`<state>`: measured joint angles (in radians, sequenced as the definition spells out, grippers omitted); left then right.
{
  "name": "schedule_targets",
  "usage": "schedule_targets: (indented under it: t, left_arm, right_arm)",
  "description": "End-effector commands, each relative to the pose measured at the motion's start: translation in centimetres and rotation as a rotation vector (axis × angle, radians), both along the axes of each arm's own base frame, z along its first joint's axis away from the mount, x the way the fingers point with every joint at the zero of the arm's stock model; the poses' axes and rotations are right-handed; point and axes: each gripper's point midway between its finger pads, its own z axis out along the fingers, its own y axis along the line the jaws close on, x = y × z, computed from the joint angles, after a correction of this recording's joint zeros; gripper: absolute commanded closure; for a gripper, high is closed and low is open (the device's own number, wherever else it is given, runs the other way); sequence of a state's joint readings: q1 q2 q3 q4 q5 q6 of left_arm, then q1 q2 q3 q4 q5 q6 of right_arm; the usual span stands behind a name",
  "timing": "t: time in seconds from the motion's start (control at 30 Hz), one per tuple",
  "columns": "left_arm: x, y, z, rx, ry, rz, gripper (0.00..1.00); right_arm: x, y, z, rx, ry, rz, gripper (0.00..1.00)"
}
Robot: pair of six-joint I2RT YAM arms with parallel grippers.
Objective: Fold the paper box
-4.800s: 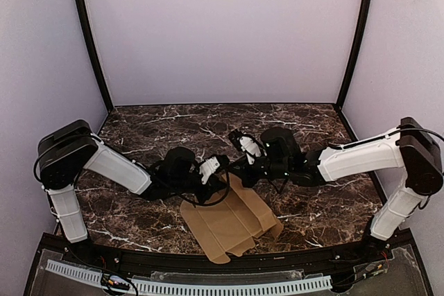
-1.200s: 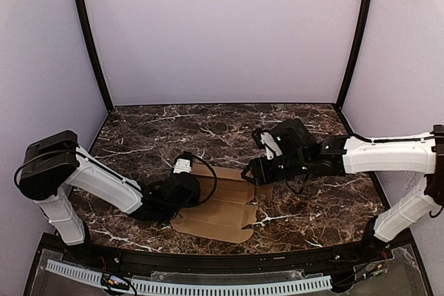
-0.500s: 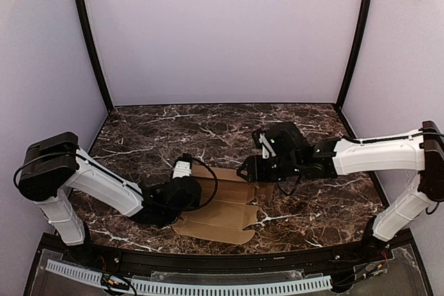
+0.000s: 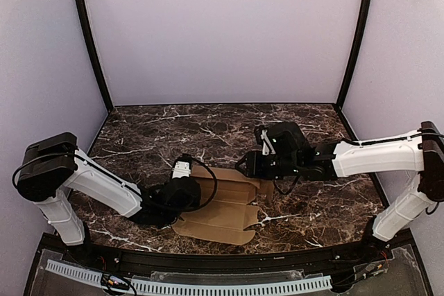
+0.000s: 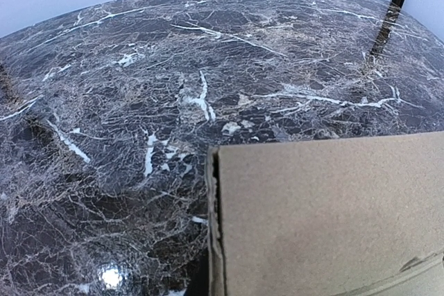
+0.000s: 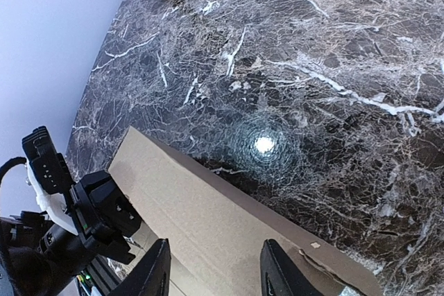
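The box sits partly folded on the bench, long axis left to right. The right end effector, spread open, hovers over the box's far right edge. The left end effector sits at the box's left edge, and I cannot tell its grip.

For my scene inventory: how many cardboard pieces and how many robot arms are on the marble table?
Brown cardboard paper box: 1
Robot arms: 2 (left arm, right arm)
Total: 3
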<state>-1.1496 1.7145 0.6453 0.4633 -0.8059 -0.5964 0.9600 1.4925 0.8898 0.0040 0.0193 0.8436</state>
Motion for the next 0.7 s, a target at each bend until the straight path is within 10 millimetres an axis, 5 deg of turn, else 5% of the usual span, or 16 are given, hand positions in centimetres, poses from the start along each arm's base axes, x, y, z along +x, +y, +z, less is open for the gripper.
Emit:
schedule_targets:
  t: [0.0,0.33,0.67]
  left_arm:
    - [-0.2,0.4,1.0,-0.030,-0.016,0.015,1.00]
    - [0.0,0.7,1.0,-0.022,-0.023,0.038,1.00]
    - [-0.1,-0.1,1.0,-0.026,-0.021,0.019,1.00]
  right_arm:
    - [0.4,-1.3,0.6,-0.018,-0.029,-0.043,0.56]
    - [-1.3,-3.3,-2.4,-0.072,0.052,-0.061,0.54]
    - [-1.2,-1.5,-2.6,-0.014,0.065,-0.043,0.52]
